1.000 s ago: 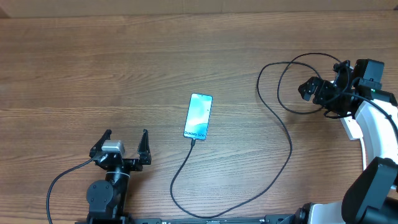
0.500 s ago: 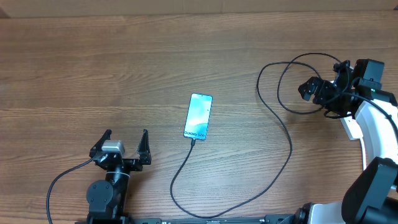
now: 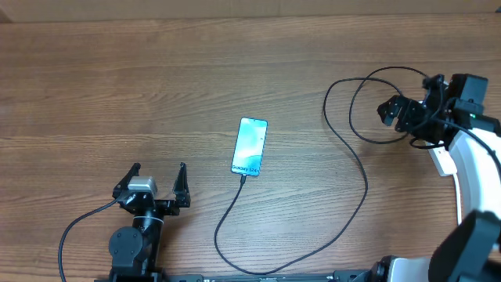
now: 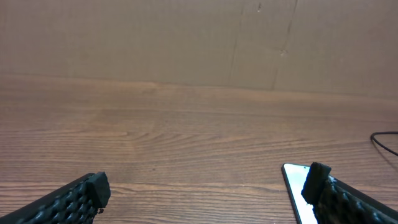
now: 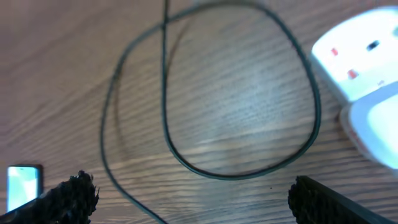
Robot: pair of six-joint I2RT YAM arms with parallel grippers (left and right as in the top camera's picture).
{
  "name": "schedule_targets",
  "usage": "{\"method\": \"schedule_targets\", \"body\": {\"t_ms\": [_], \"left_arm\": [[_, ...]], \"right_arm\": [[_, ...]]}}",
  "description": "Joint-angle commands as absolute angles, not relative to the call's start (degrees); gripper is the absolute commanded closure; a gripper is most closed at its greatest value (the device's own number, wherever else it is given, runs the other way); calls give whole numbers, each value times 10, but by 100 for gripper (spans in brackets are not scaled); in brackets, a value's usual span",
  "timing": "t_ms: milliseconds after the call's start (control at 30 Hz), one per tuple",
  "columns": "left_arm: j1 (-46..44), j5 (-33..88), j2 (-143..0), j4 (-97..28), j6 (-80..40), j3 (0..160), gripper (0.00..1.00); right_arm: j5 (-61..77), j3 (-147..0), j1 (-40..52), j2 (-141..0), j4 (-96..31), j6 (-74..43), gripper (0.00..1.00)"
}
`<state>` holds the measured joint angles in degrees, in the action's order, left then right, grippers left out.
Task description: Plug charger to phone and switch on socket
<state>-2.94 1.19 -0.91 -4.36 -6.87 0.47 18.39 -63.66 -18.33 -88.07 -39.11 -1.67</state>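
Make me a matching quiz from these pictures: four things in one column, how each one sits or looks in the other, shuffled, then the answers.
1. slim phone with light-blue screen
2. long thin black charger cable
3. white oblong power strip with red switches
4. left gripper

A. cut off by the right wrist view's right edge
B. open, holding nothing
C. lying flat, lit screen facing up
D. lying in loose loops

Pairs: 1-C, 2-D, 3-A, 4-B

One phone [image 3: 250, 146], one charger [image 3: 365, 176] and one socket [image 5: 360, 56] (only partly in view) are counted on one bench [image 3: 117, 78], plus a left end effector [image 3: 159, 168] and a right end effector [image 5: 193, 193].
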Motion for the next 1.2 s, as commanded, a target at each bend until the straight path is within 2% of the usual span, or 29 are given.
{"method": "schedule_targets", "body": {"t_ms": [0, 1167], "left_arm": [[-26, 9, -3, -45, -58, 3, 0], [-26, 9, -3, -45, -58, 3, 0]], "right_arm": [[180, -643, -182, -820, -389, -14, 0], [180, -643, -179, -730, -389, -14, 0]]}}
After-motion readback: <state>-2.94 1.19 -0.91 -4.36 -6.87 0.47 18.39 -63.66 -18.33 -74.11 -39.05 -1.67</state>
